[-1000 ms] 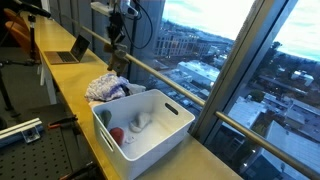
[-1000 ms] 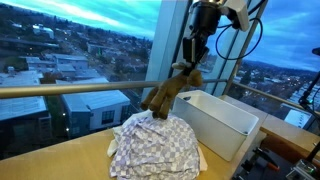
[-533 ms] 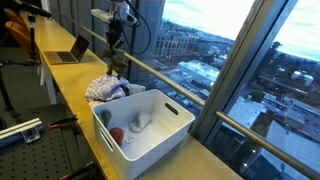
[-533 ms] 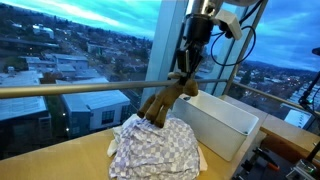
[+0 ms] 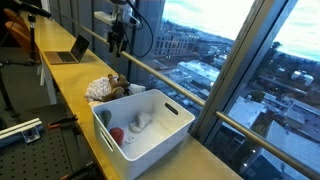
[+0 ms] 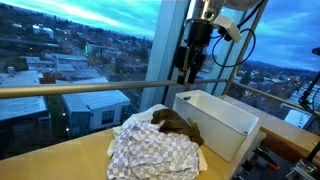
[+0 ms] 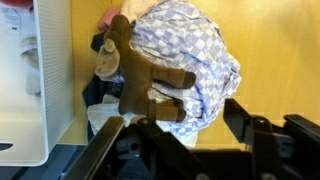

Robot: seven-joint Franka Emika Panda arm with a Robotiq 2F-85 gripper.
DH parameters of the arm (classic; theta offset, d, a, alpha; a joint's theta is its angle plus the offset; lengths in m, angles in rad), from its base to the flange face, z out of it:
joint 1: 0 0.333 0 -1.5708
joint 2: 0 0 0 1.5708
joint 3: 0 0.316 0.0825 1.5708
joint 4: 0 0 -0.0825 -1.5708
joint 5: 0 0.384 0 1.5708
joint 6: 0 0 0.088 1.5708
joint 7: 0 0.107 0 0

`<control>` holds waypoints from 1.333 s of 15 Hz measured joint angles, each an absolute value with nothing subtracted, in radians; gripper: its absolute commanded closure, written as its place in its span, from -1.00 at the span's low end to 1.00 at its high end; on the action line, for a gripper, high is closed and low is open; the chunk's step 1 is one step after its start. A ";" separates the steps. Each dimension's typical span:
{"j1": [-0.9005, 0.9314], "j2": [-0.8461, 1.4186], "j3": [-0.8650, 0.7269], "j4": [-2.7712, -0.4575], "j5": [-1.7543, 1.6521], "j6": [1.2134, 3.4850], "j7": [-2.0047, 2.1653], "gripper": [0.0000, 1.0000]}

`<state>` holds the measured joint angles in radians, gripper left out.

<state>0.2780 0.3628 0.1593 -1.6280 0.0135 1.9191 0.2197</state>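
While the gripper hangs well above the counter with its jaws spread wide and nothing between them, the brown stuffed toy lies beneath it on the edge of the checked cloth. Toy and cloth sit just beside the white bin, which holds several small items.

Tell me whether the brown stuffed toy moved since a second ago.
Yes, down. Earlier the brown stuffed toy hung under the gripper, in the air beside the white bin; now it lies on the checkered cloth beside it.
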 measured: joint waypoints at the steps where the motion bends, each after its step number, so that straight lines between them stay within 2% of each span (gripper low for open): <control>1: 0.274 0.363 0.159 -1.628 0.014 1.919 0.220 -1.00; 20: 0.056 0.341 0.040 -1.700 0.032 1.924 0.145 -1.00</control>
<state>0.0556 0.3409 0.0397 -1.6998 0.0316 1.9236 0.1451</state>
